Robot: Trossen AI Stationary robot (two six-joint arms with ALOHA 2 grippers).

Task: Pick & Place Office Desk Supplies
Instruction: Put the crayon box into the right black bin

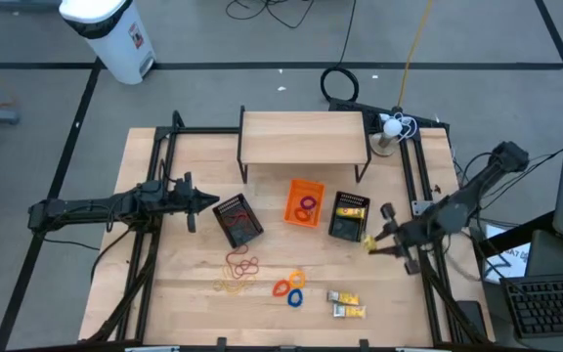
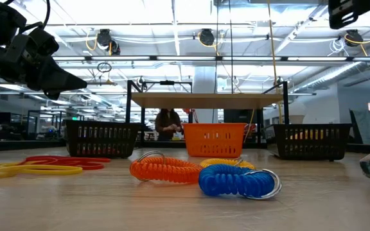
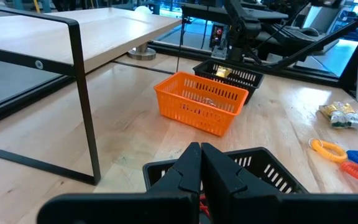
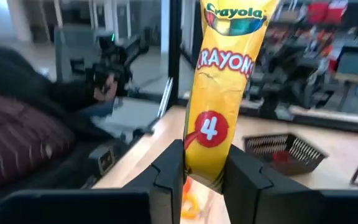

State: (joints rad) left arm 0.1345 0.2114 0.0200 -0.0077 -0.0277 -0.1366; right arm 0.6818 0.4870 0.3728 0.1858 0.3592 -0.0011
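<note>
The right gripper (image 4: 205, 180) clamps a crayon packet (image 4: 219, 93) beside the right mesh bin (image 1: 349, 216) (one packet inside), the left gripper (image 3: 201, 180) is closed and empty; bands (image 1: 240, 272), rings (image 1: 290, 287), two packets (image 1: 345, 303) remain

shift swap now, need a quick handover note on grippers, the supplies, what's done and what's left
Right gripper: shut on a yellow Crayola crayon packet, beside the right black mesh bin, which already holds one packet.
Left gripper: shut, empty, over the left black mesh bin.
Orange plastic bin: holds coil rings.
Left on the table: red and yellow rubber bands, orange, yellow and blue coil rings, two crayon packets.
</note>
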